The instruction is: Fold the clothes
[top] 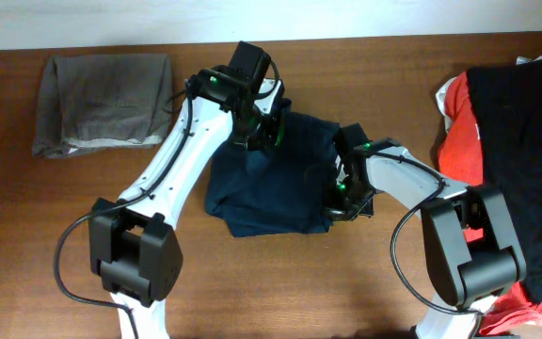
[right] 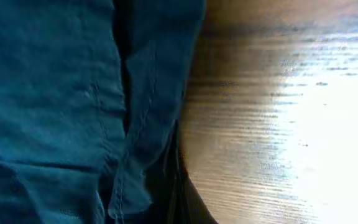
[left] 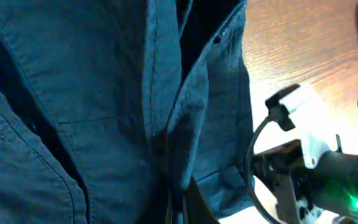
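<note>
1. Blue garment (top: 271,188): dark navy from overhead. Deep teal-blue in both wrist views, plain, with seams stitched in the same tone.
2. Grey garment (top: 104,104): mottled charcoal grey, with a paler grey band along the lower edge.
3. Red garment (top: 459,141): bright red, unpatterned.
4. Black garment (top: 525,160): solid black, unpatterned.
5. Table (top: 26,245): reddish-brown wood with fine darker grain, washed pale by glare in the right wrist view.
6. Left arm (top: 182,151) and right arm (top: 407,174): white links, black joints and bases, small green lights.

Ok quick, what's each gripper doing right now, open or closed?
Left gripper: closed on the blue shirt.
Right gripper: closed on the shirt's edge.
</note>
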Motion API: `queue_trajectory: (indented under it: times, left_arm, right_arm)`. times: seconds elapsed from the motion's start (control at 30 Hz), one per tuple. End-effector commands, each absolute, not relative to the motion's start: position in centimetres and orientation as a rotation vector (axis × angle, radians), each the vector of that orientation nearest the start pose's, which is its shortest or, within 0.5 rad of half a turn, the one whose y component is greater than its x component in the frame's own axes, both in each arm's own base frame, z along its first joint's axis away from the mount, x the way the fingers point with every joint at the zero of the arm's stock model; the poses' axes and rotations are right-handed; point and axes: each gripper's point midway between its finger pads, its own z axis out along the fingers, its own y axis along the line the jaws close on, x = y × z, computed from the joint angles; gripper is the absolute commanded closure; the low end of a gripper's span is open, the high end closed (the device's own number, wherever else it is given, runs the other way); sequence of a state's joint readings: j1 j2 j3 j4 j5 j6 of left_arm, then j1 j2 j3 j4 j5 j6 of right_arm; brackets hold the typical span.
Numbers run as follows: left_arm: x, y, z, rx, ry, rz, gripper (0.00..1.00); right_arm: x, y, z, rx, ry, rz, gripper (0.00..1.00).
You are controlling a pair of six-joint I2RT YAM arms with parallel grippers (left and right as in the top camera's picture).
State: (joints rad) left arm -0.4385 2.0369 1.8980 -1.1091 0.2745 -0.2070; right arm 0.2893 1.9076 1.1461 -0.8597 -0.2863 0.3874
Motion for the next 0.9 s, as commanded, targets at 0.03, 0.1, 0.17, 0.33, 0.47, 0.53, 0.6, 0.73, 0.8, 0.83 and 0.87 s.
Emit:
queue_trajectory:
  times: [0.03,0.1,0.17,0.33,0.47,0.53,0.6,0.73,0.8,0.83,0.87]
  left_arm:
    - [40.4,-24.8,15.1,0.371,2.843,-0.573,0.98]
    - [40.1,-25.7,15.1,0.361,2.844,-0.583,0.98]
    - [40.0,-26.3,15.0,0.366,2.838,-0.564,0.99]
    - [38.7,-27.5,12.5,0.433,2.874,-0.460,0.99]
    - [37.8,-28.9,8.7,0.483,2.951,-0.435,0.88]
    - [38.3,-29.3,9.4,0.482,2.929,-0.460,0.13]
    - [40.4,-29.1,13.2,0.445,2.851,-0.492,0.02]
    - [45.9,-23.4,20.6,0.277,2.682,-0.490,0.83]
    - [46.3,-21.2,19.5,0.294,2.708,-0.450,0.87]
    - [46.5,-20.5,19.2,0.309,2.708,-0.438,0.87]
    - [47.4,-19.4,18.3,0.302,2.697,-0.403,0.89]
  right_arm:
    - [31.9,10.5,5.9,0.109,3.107,0.409,0.96]
    - [33.0,7.9,9.3,0.215,3.030,0.411,0.96]
    - [32.8,5.6,10.0,0.306,3.015,0.410,0.96]
    - [32.7,5.1,9.9,0.292,3.021,0.400,0.96]
    - [32.8,5.1,9.9,0.290,3.017,0.401,0.96]
    - [33.5,5.2,10.4,0.262,2.992,0.408,0.96]
    - [34.6,5.6,12.7,0.159,2.948,0.442,0.92]
    - [34.6,11.9,19.1,-0.144,2.762,1.005,0.92]
    - [34.0,12.4,18.5,-0.153,2.775,1.036,0.92]
    - [33.9,12.7,18.1,-0.166,2.777,1.039,0.92]
    - [33.8,14.3,17.2,-0.240,2.763,1.043,0.89]
